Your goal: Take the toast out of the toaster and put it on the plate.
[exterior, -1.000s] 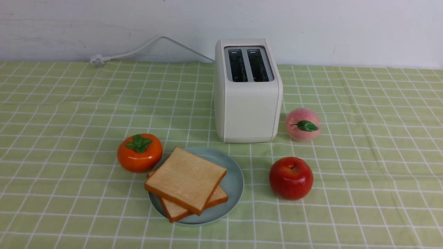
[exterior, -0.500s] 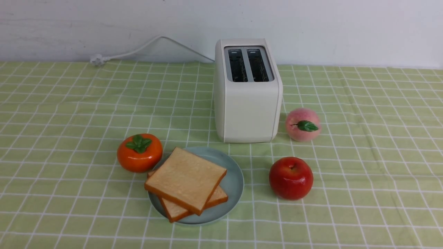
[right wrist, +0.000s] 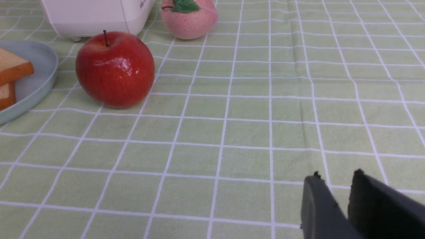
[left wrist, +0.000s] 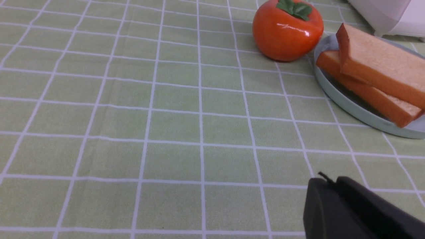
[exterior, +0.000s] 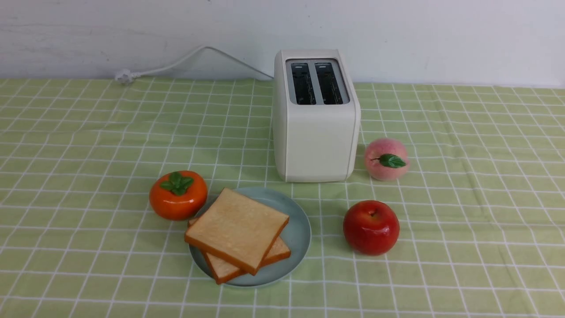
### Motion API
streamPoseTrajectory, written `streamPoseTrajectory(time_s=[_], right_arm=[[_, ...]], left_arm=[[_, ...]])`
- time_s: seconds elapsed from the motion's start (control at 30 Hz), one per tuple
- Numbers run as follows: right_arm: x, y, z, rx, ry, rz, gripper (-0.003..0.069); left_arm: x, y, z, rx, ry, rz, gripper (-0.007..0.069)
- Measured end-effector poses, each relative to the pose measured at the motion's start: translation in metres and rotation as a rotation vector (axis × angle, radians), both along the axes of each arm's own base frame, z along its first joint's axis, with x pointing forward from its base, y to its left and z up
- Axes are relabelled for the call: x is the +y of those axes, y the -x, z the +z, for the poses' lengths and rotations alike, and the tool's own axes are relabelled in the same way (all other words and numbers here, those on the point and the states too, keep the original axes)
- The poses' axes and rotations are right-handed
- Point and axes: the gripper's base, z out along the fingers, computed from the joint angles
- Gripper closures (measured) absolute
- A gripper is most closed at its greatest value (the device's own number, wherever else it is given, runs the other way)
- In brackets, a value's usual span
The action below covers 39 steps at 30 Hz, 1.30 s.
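- Taking 12 o'clock as straight away from the robot, I see the toaster (exterior: pixel 321 141) towards the far side of the tabletop (exterior: pixel 476 212), upright, at about 1 o'clock from the plate (exterior: pixel 298 234).
- Its long axis runs roughly from 12 to 6, a narrow end facing 6 o'clock; both dark slots (exterior: pixel 329 84) follow that line and open upward.
- The white cord (exterior: pixel 176 64) leaves it on the 9 o'clock side and ends in a plug (exterior: pixel 124 76) at about 10 o'clock.
- Two slices lie stacked on the plate. The upper toast (exterior: pixel 238 227) is nearly square, so I can't pick out a long axis; it sits askew, corners towards about 11, 2, 6 and 9.
- The lower toast (exterior: pixel 276 251) is turned differently, showing beneath it towards 4 and 7 o'clock.
- A persimmon (exterior: pixel 178 196) sits right beside the plate at 10 o'clock; a red apple (exterior: pixel 371 229) stands apart at 3.
- The peach (exterior: pixel 385 161) rests just beside the toaster, on its 4 o'clock side.
- The left fingers (left wrist: pixel 352 205) look closed, tips together, gripping nothing.
- The right fingers (right wrist: pixel 315 192) are a little open, with only cloth seen between the tips.
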Motion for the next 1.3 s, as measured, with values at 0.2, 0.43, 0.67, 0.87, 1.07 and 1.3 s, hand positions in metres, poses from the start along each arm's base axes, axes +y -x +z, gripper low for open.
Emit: streamPoseTrajectory(time_s=[0.2, 0.43, 0.67, 0.87, 1.07, 1.3], right_arm=[[0.0000, 0.0000, 0.0000, 0.000, 0.000, 0.000, 0.0498], [0.0000, 0.0000, 0.0000, 0.000, 0.000, 0.000, 0.0498], [0.0000, 0.0000, 0.0000, 0.000, 0.000, 0.000, 0.0496], [0.0000, 0.0000, 0.0000, 0.000, 0.000, 0.000, 0.0482], [0.0000, 0.0000, 0.0000, 0.000, 0.000, 0.000, 0.0476], [0.0000, 0.0000, 0.0000, 0.000, 0.000, 0.000, 0.0467]], left_arm=[[0.0000, 0.0000, 0.0000, 0.000, 0.000, 0.000, 0.0587], [0.0000, 0.0000, 0.0000, 0.000, 0.000, 0.000, 0.0584], [0.0000, 0.0000, 0.0000, 0.000, 0.000, 0.000, 0.0582], [0.0000, 0.0000, 0.0000, 0.000, 0.000, 0.000, 0.0574], [0.0000, 0.0000, 0.0000, 0.000, 0.000, 0.000, 0.0567], [0.0000, 0.0000, 0.0000, 0.000, 0.000, 0.000, 0.0567]])
